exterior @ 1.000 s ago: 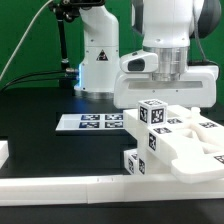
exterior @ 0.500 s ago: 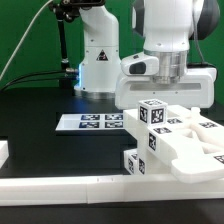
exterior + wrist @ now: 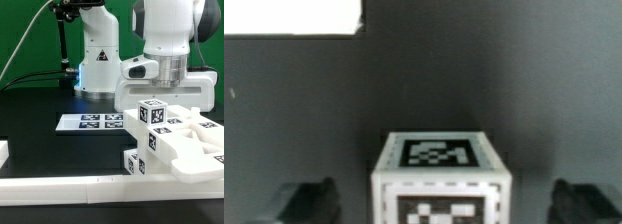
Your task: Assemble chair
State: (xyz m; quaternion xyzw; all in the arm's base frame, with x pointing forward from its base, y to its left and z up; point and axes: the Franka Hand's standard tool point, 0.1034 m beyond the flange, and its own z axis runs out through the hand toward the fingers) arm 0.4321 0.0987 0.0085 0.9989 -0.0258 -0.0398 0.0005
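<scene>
**Gripper above a tagged white leg, fingers apart**

In the exterior view the arm (image 3: pixel 165 45) stands over the chair (image 3: pixel 185 140), which lies in loose white blocky parts on the black table (image 3: pixel 40 110), at the exterior view's right, close to the low white wall (image 3: pixel 60 185) at the front edge. One square leg (image 3: pixel 152 125) stands upright among the parts, with black-and-white tags on its top and sides. A second small tagged block (image 3: pixel 136 162) sits lower, just beside it. The marker board (image 3: pixel 90 122) lies flat on the table, toward the exterior view's left of the parts.

In the wrist view the gripper (image 3: pixel 441 200) has its two dark fingers (image 3: pixel 304 203) set wide, one on each side of the leg (image 3: pixel 441 175). A gap shows between each finger and the leg, so they do not touch it and nothing is held. The leg's tagged top faces the camera.
</scene>
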